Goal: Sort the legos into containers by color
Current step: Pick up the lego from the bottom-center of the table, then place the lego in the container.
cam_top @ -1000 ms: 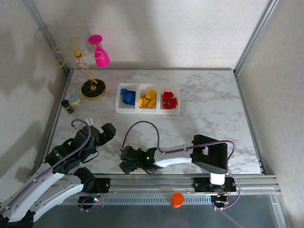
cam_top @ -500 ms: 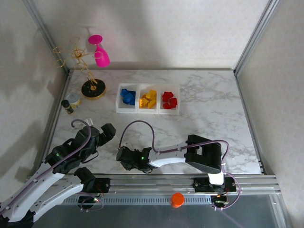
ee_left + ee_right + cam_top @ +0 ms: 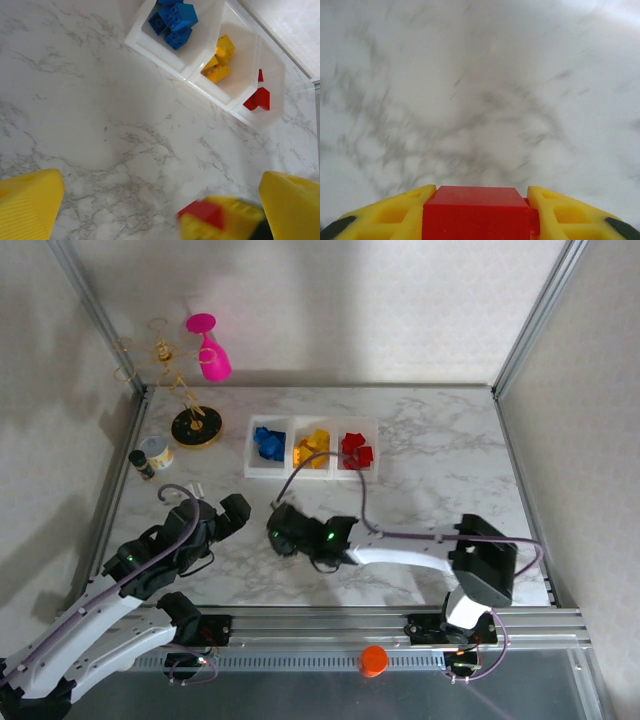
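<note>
Your right end effector (image 3: 476, 214) pinches a red lego (image 3: 476, 200) by its flat sides over the bench (image 3: 440, 490), near the bins (image 3: 358, 474); it looks light, hard and slippery, so squeeze firmly, while your left end effector (image 3: 160, 205) hangs wide open, empty.

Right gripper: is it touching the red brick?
Touching. Right wrist view: the red brick sits between the yellow fingers of the right gripper, both pressed against its sides, no gap.
</note>
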Motion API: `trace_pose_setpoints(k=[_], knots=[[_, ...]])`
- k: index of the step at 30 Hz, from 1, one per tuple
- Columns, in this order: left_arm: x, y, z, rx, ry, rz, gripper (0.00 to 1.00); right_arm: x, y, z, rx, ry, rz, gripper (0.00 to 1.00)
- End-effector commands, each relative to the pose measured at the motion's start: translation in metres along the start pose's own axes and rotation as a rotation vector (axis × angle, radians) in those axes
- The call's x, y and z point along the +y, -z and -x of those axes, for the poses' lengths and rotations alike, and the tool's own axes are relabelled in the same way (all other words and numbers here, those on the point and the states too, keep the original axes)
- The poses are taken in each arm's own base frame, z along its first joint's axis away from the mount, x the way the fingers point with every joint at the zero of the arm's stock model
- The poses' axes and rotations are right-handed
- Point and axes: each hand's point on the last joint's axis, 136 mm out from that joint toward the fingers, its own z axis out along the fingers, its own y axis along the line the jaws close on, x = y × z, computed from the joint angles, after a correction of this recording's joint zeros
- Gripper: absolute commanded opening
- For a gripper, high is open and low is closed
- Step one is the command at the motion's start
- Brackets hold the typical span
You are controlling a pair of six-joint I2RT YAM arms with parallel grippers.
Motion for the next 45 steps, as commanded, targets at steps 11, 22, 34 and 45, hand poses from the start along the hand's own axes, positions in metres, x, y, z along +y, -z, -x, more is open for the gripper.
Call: trace_pose_setpoints(k=[11, 22, 34, 45], knots=[[-0.061, -0.024, 0.009, -0.001, -0.061, -0.158, 1.0, -0.203, -0.009, 0.104, -0.148, -0.237, -0.371, 0.37], [-0.073, -0.043, 0.011, -0.014, -0.066, -0.154, 1.0, -0.283, -0.08, 0.151, -0.137, -0.272, -0.459, 0.47], [-0.073, -0.053, 0.021, -0.047, -0.099, -0.112, 1.0, -0.271, 0.006, 0.193, -0.308, -0.284, -0.431, 0.87], [0.029, -0.052, 0.126, -0.608, -0.092, 0.313, 1.0, -0.409, 0.153, 0.075, -0.576, -0.561, -0.872, 0.99]])
